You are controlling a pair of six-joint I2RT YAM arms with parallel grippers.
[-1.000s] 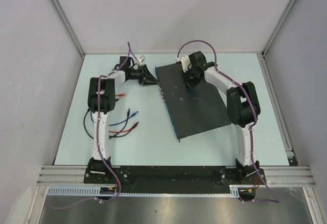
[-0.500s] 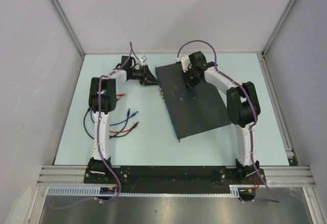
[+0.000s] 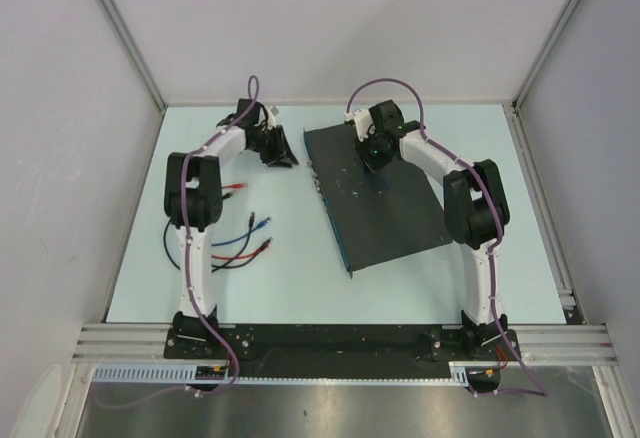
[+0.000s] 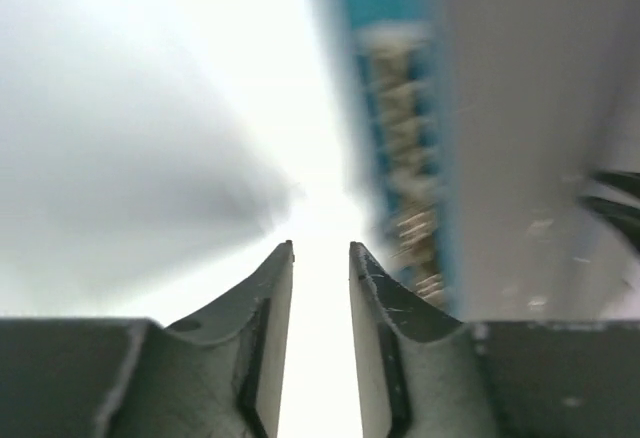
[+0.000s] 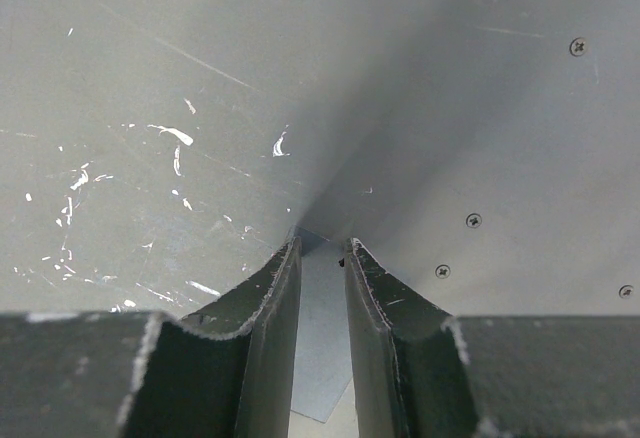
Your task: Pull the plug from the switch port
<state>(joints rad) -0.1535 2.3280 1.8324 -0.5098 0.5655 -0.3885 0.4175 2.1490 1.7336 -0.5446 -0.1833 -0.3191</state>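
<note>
The switch (image 3: 390, 208) is a flat black box lying at an angle right of centre, with its bluish socket edge (image 3: 328, 213) facing left. My left gripper (image 3: 287, 158) is just off the switch's far left corner, a little open and empty. In the left wrist view the left gripper (image 4: 320, 248) holds nothing, and the blue socket edge (image 4: 400, 158) is a blur to the right. My right gripper (image 3: 377, 158) rests on the switch's far end. In the right wrist view the right gripper (image 5: 322, 243) stands tips-down on the scuffed top (image 5: 150, 108), jaws a narrow gap apart. I cannot make out a plug.
Several loose cables (image 3: 245, 243) with blue, red and black plugs lie on the pale table left of the switch, beside the left arm. Grey walls enclose the table on three sides. A metal rail (image 3: 340, 343) runs along the near edge.
My left gripper has swung back and to the left, away from the switch's socket edge, and turned. The right arm and the switch have not moved.
</note>
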